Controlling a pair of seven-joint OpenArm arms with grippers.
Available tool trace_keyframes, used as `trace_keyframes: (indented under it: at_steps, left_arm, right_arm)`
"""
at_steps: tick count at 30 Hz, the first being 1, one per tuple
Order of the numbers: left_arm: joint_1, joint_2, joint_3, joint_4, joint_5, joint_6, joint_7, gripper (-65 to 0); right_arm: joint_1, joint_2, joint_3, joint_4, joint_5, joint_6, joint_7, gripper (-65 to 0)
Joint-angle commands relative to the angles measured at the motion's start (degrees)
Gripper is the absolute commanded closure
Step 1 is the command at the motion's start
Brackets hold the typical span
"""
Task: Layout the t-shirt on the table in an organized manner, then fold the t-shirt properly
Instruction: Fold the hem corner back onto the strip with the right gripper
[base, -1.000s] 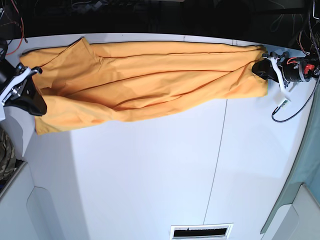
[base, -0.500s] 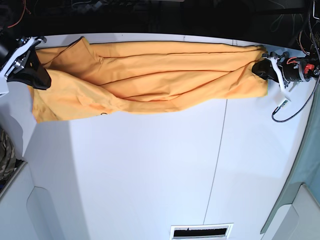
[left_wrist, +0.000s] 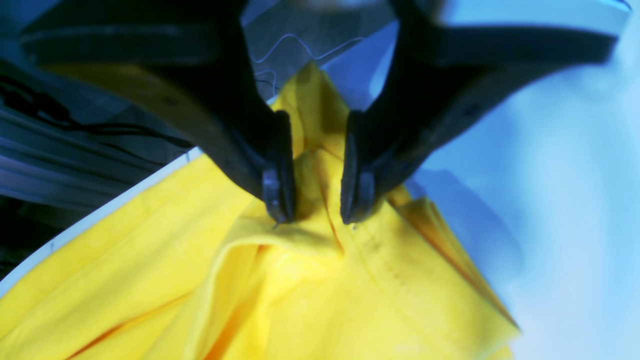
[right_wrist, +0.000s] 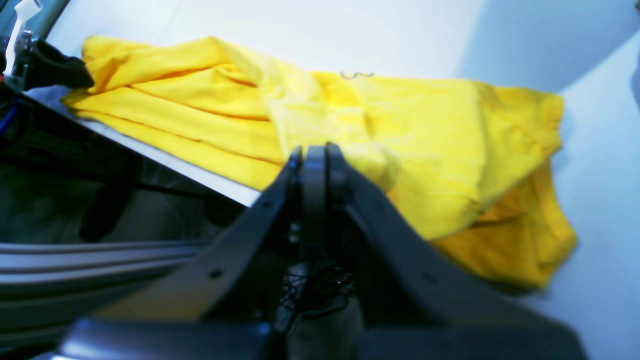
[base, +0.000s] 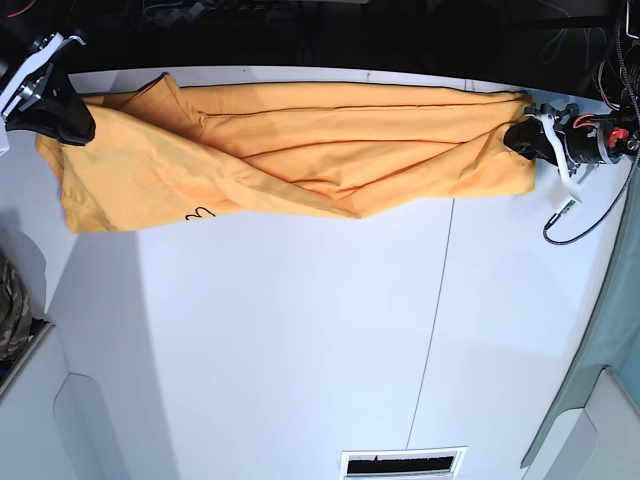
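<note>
Clearly the laying-out step: the t-shirt (base: 300, 150) lies stretched along the far edge of the desk (base: 300, 340), bunched in folds. The left pincer (left_wrist: 310, 215) is part open around one end and the right pincer (right_wrist: 315, 155) clenches the other. Next, I judge, spreading it flat.
</note>
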Motion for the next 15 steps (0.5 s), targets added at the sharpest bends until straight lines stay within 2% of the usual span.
trace_keyframes:
  at_steps: [1, 8, 12, 15]
  left_arm:
    - [-0.57, -1.29, -0.48, 0.46, 0.96, -0.21, -0.17, -20.0]
    - [-0.59, -1.29, -0.48, 0.46, 0.94, -0.21, -0.74, -20.0]
    - [-0.59, -1.27, -0.48, 0.46, 0.94, -0.21, -0.98, -20.0]
    - [-0.59, -1.29, -0.48, 0.46, 0.96, -0.21, -1.22, -20.0]
  right_arm:
    - [-0.33, 0.76, 1.29, 1.03, 1.31, 0.28, 1.29, 0.0]
    - [-0.15, 0.76, 2.56, 0.98, 1.38, 0.31, 1.64, 0.0]
    - [1.42, 0.76, 2.45, -0.83, -4.63, 0.24, 6.36, 0.0]
    - [5.42, 0.76, 2.45, -5.35, -6.32, 0.22, 6.95, 0.0]
